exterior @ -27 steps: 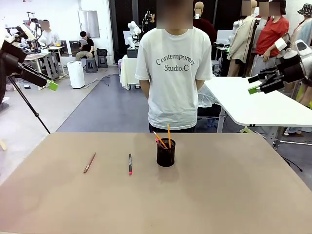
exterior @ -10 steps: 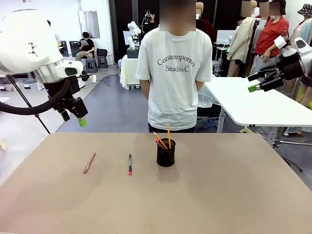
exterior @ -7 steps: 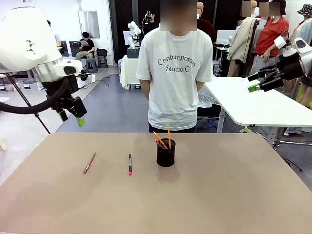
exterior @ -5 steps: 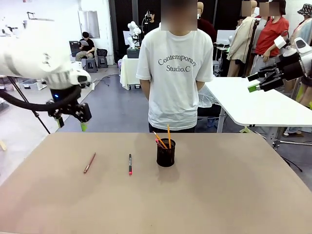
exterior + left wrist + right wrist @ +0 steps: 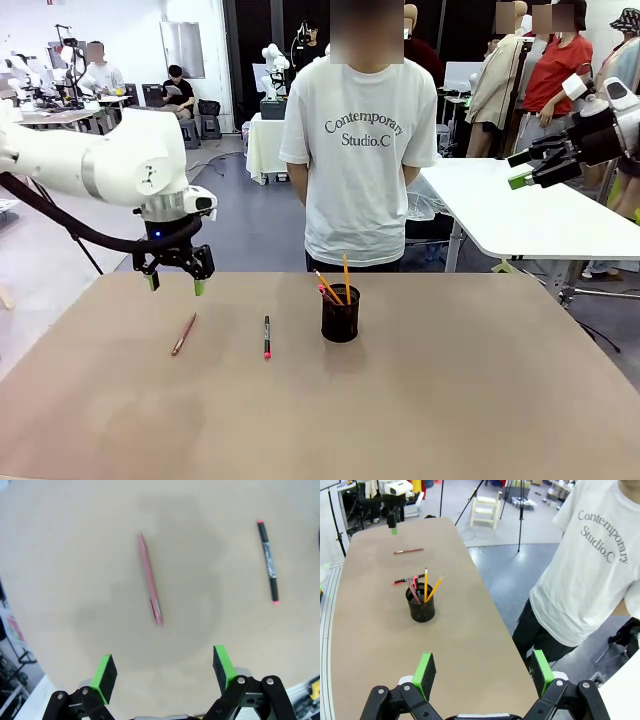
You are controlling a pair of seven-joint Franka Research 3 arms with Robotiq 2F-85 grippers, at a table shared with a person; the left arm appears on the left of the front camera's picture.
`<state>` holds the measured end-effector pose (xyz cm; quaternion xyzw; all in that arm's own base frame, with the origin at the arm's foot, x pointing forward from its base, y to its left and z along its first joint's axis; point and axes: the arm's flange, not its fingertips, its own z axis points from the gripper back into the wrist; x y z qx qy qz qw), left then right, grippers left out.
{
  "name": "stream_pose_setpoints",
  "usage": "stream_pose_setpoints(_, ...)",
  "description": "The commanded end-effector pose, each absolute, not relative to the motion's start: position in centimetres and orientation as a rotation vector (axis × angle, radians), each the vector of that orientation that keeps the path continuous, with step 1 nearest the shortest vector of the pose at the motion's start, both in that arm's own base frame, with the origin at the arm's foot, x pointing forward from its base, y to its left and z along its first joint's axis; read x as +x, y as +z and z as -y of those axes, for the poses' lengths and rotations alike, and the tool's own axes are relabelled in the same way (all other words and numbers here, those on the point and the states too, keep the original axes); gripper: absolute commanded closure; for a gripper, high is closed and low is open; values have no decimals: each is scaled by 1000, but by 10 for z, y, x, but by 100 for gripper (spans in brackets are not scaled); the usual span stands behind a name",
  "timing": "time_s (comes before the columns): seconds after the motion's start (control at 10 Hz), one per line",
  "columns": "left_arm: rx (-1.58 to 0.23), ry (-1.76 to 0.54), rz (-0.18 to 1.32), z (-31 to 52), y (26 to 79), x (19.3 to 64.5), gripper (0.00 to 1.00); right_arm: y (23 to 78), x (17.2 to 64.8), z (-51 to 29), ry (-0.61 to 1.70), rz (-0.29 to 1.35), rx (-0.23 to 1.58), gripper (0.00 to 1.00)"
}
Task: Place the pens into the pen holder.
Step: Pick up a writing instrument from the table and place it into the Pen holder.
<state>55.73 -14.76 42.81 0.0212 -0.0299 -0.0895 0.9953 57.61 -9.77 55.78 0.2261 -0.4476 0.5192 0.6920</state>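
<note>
Roughly, reddish pen beneath left gripper, apart

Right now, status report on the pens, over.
Left gripper open, hovering above the reddish pen. Right gripper open, raised off to the side. Black pen also loose on the table; others stand in the pen holder. Path unobstructed.

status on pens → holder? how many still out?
Done: a few pencils stand in the pen holder.
In hand: nothing gripped; the left gripper hovers open over the reddish pen.
Left: that pen and the black pen lie on the table. The right gripper is open, off to the side.
</note>
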Motion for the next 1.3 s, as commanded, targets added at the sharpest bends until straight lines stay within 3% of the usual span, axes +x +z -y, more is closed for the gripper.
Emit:
stream_pose_setpoints(0.0, 30, -250, 80, 138, 404, 573, 0, 562, 577, 95, 1152, 973, 509, 0)
stream_pose_setpoints(0.5, 25, -227, 95, 145, 344, 582, 0, 562, 577, 95, 1152, 973, 509, 0)
stream_pose_setpoints(1.2, 42, -181, 20, 145, 325, 593, 0, 562, 577, 95, 1152, 973, 509, 0)
